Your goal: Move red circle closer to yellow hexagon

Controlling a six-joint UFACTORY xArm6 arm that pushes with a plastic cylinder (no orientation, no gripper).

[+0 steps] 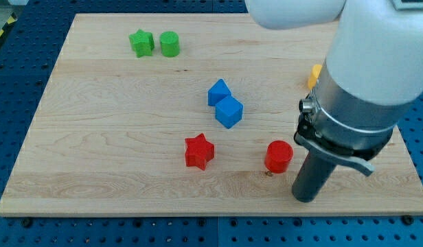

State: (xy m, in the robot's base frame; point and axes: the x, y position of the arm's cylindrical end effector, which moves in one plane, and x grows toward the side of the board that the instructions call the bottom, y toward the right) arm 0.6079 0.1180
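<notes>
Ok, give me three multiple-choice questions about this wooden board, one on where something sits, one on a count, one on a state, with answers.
1. Where is the red round block relative to my tip?
A. up and to the view's left of it
B. at the view's right of it
C. far at the view's top

2. How many blue blocks are there?
A. one
B. two
C. three

3. Are the two green blocks touching?
A. yes, stacked
B. yes, side pressed
C. no, a gap shows

Answers:
1 A, the tip stands just below-right of it.
2 B, one blue block sits beside another.
3 C, board shows between the green star and green cylinder.
</notes>
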